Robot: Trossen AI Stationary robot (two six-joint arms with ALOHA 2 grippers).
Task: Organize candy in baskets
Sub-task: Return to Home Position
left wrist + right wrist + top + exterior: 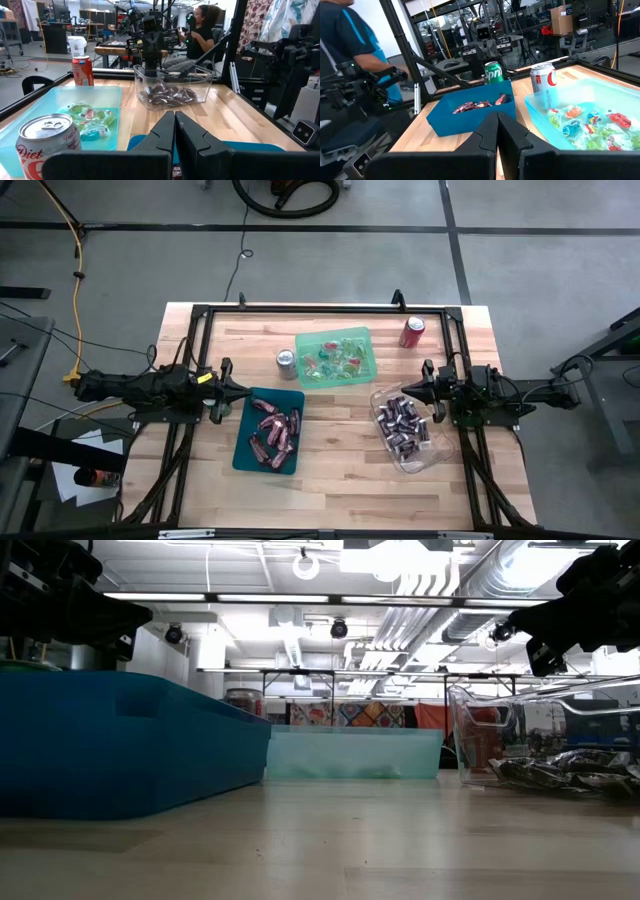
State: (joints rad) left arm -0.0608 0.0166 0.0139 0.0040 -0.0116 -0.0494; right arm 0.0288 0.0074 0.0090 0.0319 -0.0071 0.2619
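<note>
Three baskets stand on the wooden table. The light green basket holds green and red wrapped pieces. The dark teal basket holds pinkish-red bars. The clear basket holds dark brown mini bars. My left gripper hovers at the teal basket's far left corner, shut and holding nothing. My right gripper hovers over the clear basket's far rim, also shut and holding nothing.
A silver soda can stands left of the green basket, a red can to its right. A black frame runs along the table's far edge and sides. Bare wood lies along the near edge. People sit beyond the table.
</note>
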